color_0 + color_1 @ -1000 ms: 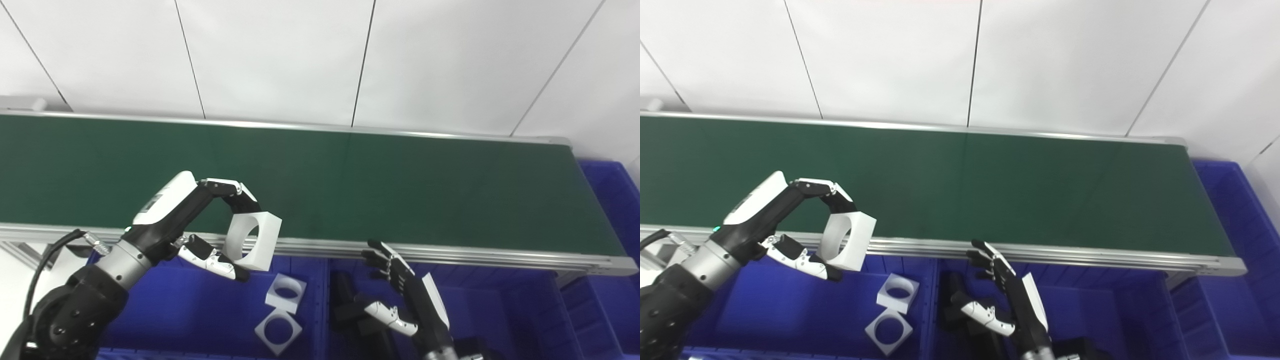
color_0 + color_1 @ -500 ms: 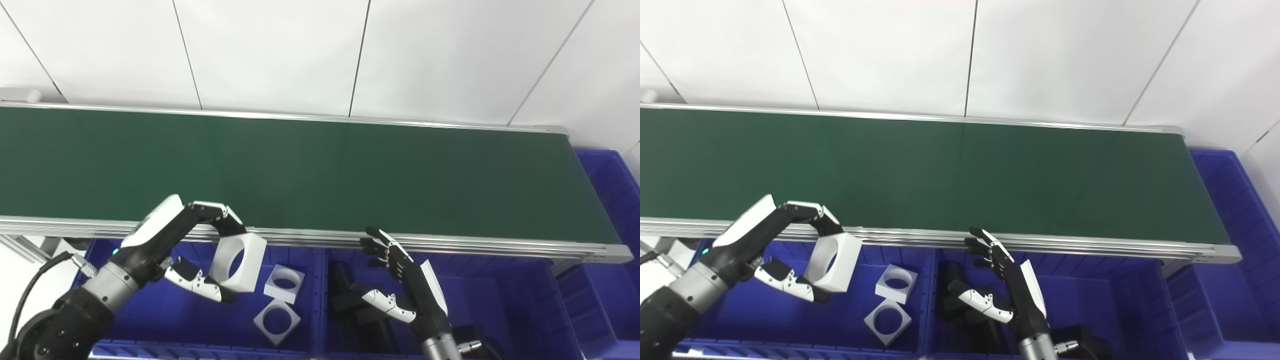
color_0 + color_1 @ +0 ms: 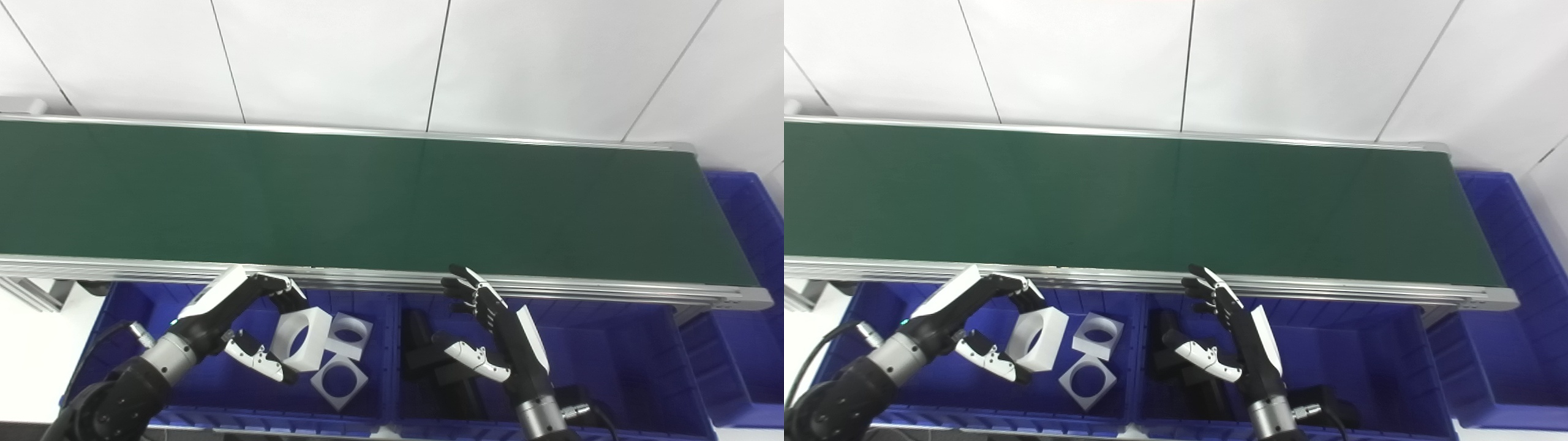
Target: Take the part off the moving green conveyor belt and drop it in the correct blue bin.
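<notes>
We hold the white square part with a round hole [image 3: 298,331] in our left hand [image 3: 245,324], fingers on its upper edge and thumb under its lower edge, so it is pinched upright over the left blue bin [image 3: 116,318]. The part is below the near rail of the green conveyor belt [image 3: 367,196], inside the bin's outline, and just beside two more white square parts [image 3: 347,328] [image 3: 339,382] that lie flat on the bin floor. We cannot tell whether the held part touches the nearer one. Our right hand [image 3: 490,343] hangs over the middle blue bin [image 3: 612,367], next to the left bin, fingers spread and holding nothing. Black parts [image 3: 429,361] lie in that bin beneath it. The belt surface carries nothing we can see.
</notes>
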Controlling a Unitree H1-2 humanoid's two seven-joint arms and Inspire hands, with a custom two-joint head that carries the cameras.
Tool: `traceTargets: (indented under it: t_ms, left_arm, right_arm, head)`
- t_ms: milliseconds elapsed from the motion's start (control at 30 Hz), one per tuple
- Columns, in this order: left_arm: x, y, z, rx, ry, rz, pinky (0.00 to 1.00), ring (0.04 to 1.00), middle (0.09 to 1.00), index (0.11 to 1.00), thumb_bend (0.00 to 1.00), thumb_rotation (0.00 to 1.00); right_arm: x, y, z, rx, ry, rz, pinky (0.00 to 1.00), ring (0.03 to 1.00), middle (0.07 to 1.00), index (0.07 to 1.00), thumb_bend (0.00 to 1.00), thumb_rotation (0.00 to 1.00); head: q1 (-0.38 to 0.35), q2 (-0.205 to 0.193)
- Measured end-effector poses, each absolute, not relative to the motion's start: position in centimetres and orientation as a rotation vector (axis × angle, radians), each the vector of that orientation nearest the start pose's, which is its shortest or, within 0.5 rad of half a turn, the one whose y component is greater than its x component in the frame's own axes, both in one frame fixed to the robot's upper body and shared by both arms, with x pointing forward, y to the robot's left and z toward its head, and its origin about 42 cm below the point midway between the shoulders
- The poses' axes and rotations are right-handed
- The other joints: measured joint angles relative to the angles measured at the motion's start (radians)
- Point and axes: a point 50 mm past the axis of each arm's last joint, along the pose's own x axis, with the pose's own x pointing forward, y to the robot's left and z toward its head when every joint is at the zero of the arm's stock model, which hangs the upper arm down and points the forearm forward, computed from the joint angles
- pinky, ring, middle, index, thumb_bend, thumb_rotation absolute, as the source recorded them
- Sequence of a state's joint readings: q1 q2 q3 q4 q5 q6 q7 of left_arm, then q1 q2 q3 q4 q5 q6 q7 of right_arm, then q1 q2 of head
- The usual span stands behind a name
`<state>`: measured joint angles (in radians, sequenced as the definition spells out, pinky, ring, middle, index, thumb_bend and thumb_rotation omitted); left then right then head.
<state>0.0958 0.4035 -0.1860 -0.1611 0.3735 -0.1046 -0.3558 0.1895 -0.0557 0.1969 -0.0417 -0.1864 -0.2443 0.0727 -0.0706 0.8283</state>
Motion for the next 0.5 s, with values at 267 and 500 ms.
traceTargets:
  t_ms: [267,500]
  left_arm:
    - [25.3,25.5,9.8,0.893,-0.020,-0.599,0.78,0.599,0.488,0.487,0.52,0.00]
    - [25.9,24.9,8.9,0.958,0.001,-0.630,0.74,0.584,0.482,0.492,0.52,0.00]
  right_arm:
    - [21.4,-18.0,7.6,-0.203,-0.094,0.261,0.73,0.791,0.806,0.871,0.76,0.54]
    - [21.5,-18.1,7.6,-0.206,-0.091,0.258,0.72,0.785,0.798,0.866,0.75,0.54]
  head:
    - [0.043,0.012]
    - [0.060,0.017]
